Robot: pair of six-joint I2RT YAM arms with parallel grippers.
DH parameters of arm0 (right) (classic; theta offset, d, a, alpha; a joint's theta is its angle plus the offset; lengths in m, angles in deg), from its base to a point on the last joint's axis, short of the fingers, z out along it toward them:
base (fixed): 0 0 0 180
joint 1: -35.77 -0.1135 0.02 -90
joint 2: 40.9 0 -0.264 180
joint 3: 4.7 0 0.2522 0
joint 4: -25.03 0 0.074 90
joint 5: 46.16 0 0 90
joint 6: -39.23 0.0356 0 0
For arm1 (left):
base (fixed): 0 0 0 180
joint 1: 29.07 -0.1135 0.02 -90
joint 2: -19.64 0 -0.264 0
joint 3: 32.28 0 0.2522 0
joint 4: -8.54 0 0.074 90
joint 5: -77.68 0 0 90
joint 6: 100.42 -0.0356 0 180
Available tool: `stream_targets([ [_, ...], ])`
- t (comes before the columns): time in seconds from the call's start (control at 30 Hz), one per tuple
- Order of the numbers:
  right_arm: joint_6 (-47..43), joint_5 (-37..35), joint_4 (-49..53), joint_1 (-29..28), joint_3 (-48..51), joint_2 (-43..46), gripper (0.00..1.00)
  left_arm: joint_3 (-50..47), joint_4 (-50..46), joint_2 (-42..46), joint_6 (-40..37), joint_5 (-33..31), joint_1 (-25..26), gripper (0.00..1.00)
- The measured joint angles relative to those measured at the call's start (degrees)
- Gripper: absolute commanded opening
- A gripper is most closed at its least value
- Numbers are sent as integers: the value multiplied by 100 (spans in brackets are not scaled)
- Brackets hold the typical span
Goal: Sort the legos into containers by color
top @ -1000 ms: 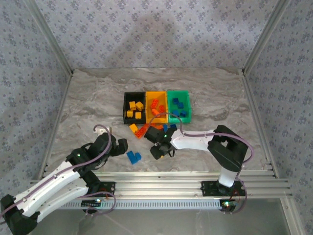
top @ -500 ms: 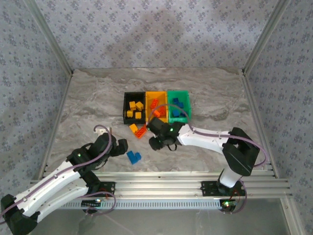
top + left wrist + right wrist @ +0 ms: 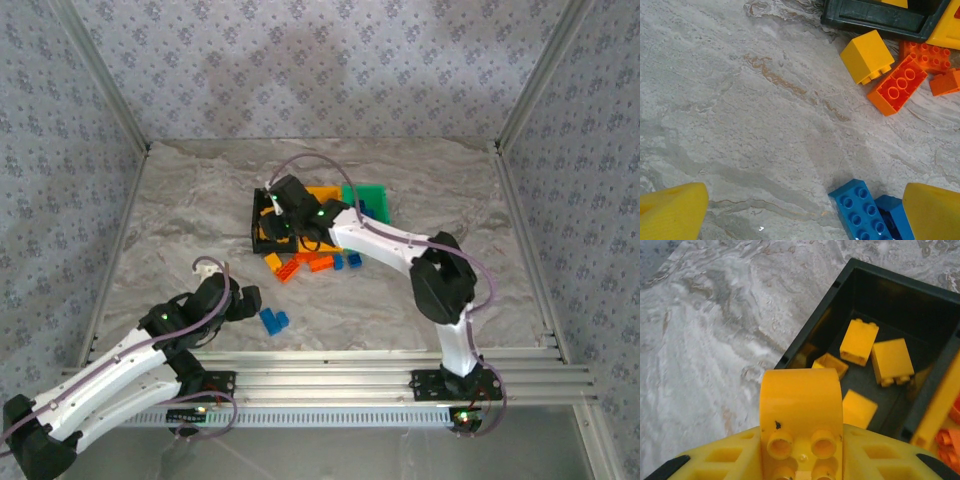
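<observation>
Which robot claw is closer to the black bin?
The right one. The right gripper hangs over the black bin at its rim, clamping a yellow brick. The left gripper sits open far short of the bin, beside the blue bricks.

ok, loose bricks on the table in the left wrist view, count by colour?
yellow bricks: 1
orange bricks: 3
blue bricks: 2
total: 6

Right hand [image 3: 275, 222] swung forward, now above black bin [image 3: 890, 290], gripping yellow lego [image 3: 800, 405].
</observation>
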Motion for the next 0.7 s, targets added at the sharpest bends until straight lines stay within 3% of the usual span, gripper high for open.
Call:
stream_targets([
  [0.13, 2, -42, -79, 83, -590, -634, 43, 0, 0, 0, 0, 22, 0, 100],
  [0.27, 7, -94, -72, 155, -1078, -1067, 67, 0, -2, 0, 0, 50, 0, 100],
  [0.4, 70, -142, -79, 212, -1215, -1132, 78, 0, -2, 7, 0, 66, 0, 100],
  [0.53, 122, -173, -188, 229, -977, -909, 82, 0, 0, 7, -7, 68, 0, 100],
  [0.7, 251, -120, -374, 212, 155, 175, 83, 2, 0, 0, -66, 85, 0, 100],
])
